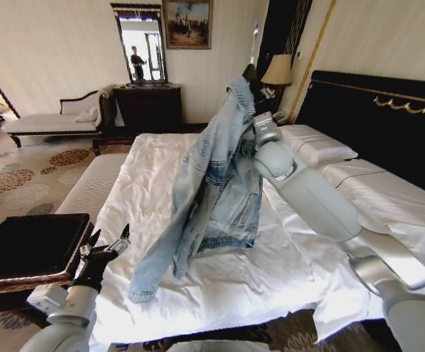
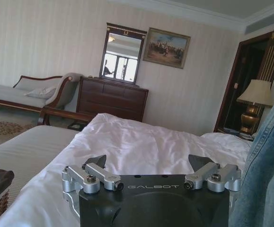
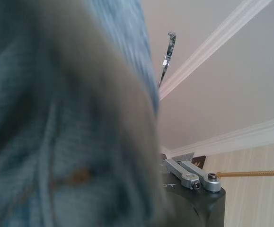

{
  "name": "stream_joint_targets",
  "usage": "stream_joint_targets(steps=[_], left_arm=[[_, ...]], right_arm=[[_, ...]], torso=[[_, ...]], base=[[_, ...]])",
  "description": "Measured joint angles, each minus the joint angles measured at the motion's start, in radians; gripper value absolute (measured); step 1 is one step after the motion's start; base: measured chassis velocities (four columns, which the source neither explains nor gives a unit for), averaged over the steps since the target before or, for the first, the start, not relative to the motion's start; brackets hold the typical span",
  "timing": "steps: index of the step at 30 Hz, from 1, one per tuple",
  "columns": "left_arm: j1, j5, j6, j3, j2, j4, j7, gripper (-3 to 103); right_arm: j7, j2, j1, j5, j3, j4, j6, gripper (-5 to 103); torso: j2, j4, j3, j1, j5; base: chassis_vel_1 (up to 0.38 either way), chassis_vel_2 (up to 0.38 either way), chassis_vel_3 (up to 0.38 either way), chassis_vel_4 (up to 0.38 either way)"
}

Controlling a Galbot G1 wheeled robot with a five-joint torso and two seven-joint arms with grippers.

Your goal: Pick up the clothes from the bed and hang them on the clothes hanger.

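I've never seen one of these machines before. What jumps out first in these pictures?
A light-blue denim jacket hangs lifted above the white bed, held up near its collar by the right gripper, one sleeve trailing onto the sheet. The left gripper waits low at the bed's near corner, jaws open.

One denim jacket [image 1: 223, 176] hangs lifted at the right tool [image 1: 265, 133]. One bed [image 1: 197, 264] lies below it, with two white pillows [image 1: 316, 144] beyond the right tool. Two tools show: the right one and the left tool [image 1: 106, 246]. One basket [image 1: 28, 253] sits just beside the left tool. Far beyond both tools stand one dresser [image 1: 150, 106], one mirror [image 1: 140, 45], one painting [image 1: 187, 23], one lamp [image 1: 277, 72] and one chaise [image 1: 54, 117].
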Motion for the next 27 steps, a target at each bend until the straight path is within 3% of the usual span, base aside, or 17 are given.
stream_joint_targets(steps=[7,27], left_arm=[[0.011,0.039,-0.001,0.037,-0.009,0.0,-0.003,99],[0.05,0.07,0.005,0.064,-0.013,0.001,-0.008,99]], right_arm=[[0.011,-0.056,-0.009,0.144,0.034,0.075,-0.008,14],[0.045,-0.125,-0.063,0.241,0.124,0.159,-0.028,14]], torso=[[0.0,0.0001,0.0,0.0,0.0],[0.0,0.0,0.0,0.0,-0.0002]], base=[[0.0,0.0,0.0,0.0],[0.0,0.0,0.0,0.0]])
